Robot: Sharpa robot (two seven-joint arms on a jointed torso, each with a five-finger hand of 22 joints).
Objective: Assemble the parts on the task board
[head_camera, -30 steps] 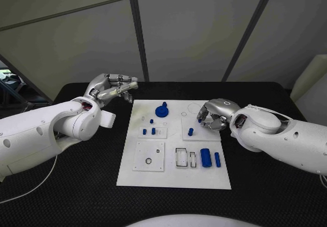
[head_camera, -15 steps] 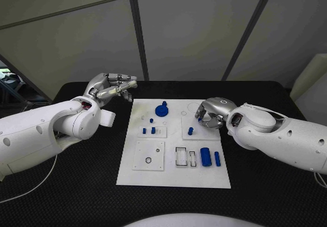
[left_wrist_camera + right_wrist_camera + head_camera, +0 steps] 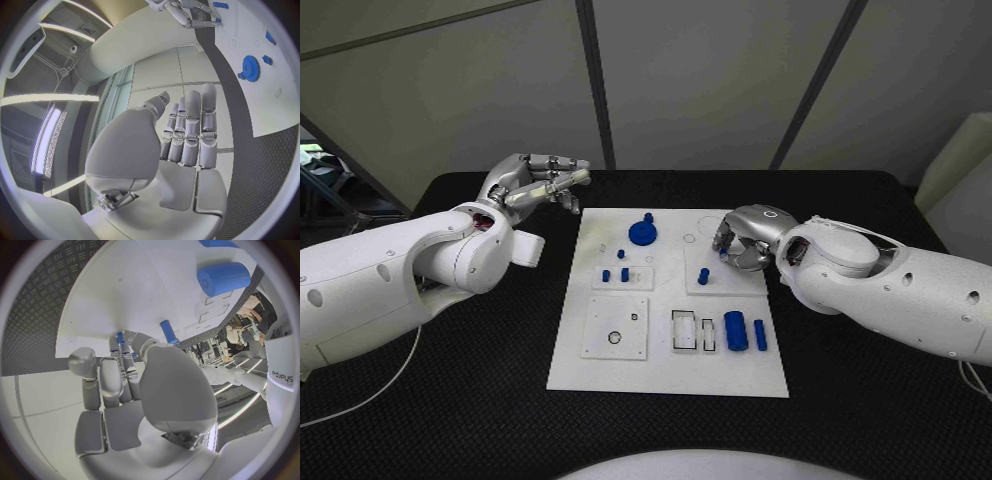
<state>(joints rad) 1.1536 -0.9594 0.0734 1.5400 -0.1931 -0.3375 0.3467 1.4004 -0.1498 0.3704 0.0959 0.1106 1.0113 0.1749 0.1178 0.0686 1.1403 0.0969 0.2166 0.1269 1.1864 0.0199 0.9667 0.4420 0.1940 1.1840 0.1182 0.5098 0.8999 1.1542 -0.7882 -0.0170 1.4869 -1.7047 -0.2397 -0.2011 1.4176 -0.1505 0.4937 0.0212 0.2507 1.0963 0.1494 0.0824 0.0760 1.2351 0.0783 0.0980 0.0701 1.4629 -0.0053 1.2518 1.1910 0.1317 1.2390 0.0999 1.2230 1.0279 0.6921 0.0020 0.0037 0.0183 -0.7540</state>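
we are looking down at the white task board (image 3: pixel 668 375) lying in the middle of the black table (image 3: pixel 877 400). our left hand (image 3: pixel 531 185) is hovering off the board's far left corner, fingers loosely curled with gaps between them and nothing in them. our right hand (image 3: pixel 744 243) is hanging over the board's far right part, fingers curled down close to a small blue peg (image 3: pixel 120 337); we cannot tell whether they are gripping it. a blue gear (image 3: pixel 643 234) is sitting near the board's far edge, three small blue pegs (image 3: pixel 620 273) are standing left of centre, another peg (image 3: pixel 704 278) is standing just beside the right hand, and a thick blue cylinder (image 3: pixel 736 331) is lying beside a slimmer blue pin (image 3: pixel 760 337) toward the near right
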